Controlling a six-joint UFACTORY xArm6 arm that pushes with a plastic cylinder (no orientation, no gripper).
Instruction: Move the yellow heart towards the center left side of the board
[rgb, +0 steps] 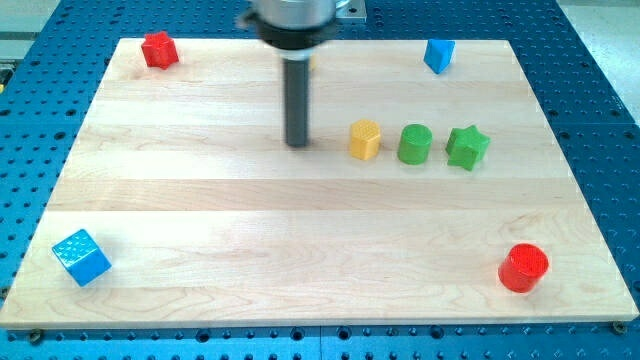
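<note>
1. Desk (300, 220): wooden board, lying flat.
2. Rod (298, 100): standing upright, carrying no jaws; my tip (298, 143) is resting at the view's left of the faceted yellow block (365, 140), near but apart.
3. Green cylinder (414, 144), green star (467, 146): continuing that row rightward.
4. Hidden yellow block (312, 64): peeking out as a sliver behind the rod near the view's top; shape unreadable.
</note>
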